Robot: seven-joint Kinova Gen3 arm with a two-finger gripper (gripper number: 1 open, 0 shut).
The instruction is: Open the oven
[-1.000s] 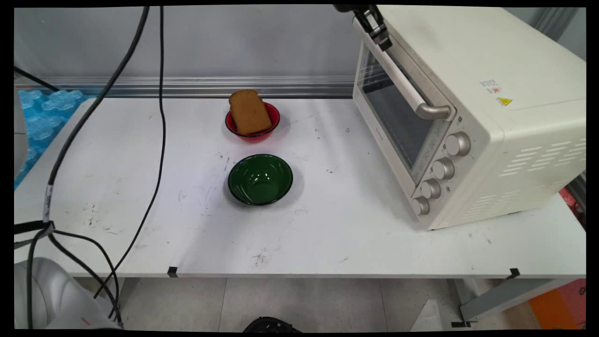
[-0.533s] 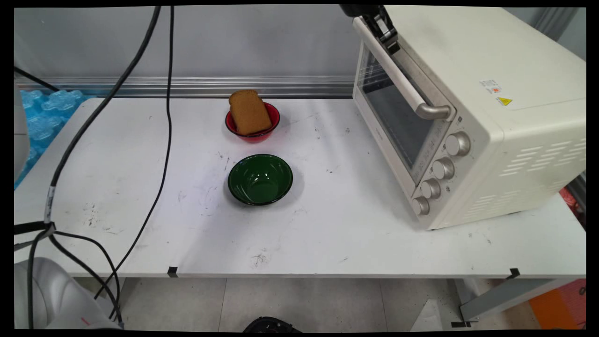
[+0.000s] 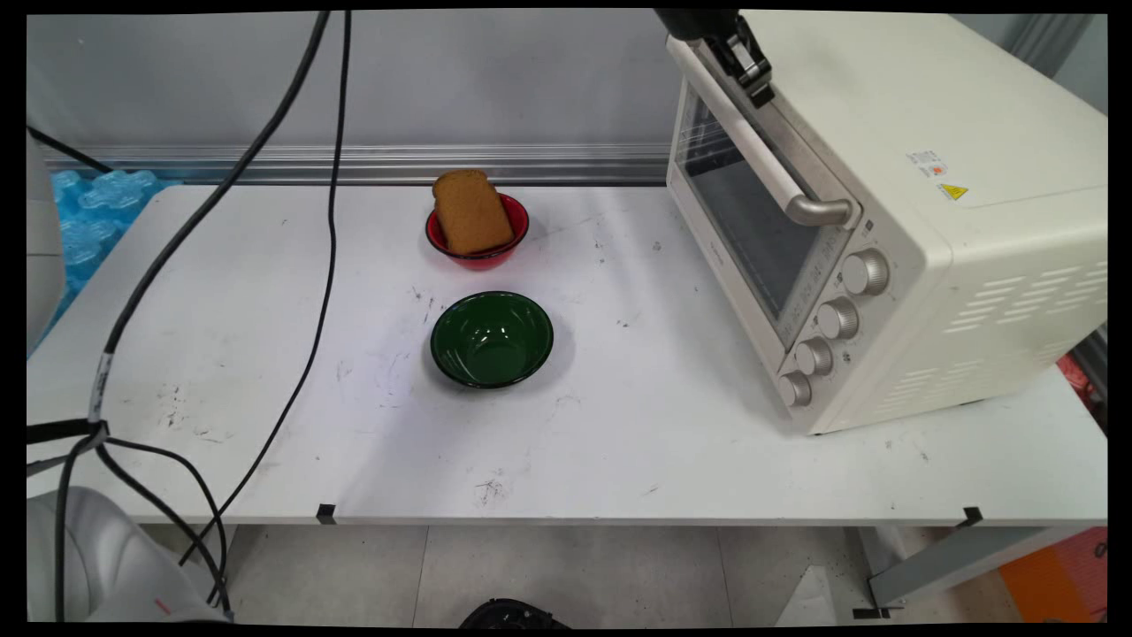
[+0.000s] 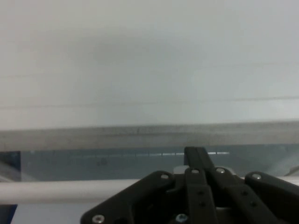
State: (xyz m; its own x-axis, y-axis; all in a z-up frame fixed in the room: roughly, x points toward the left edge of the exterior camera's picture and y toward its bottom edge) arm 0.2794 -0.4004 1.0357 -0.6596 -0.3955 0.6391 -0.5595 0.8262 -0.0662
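gripper (image 3: 752,75) shifted right, over oven (image 3: 893,203) door top

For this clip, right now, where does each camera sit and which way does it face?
Main view: fixed above the table's near side, looking down across it at the wall; shows two bowls, the oven and the gripper at the oven's top front edge.
Hand view: on the hand, looking along the gripper at the oven's top; black linkage fills the bottom.
Shared: the oven's handle and the gripper.
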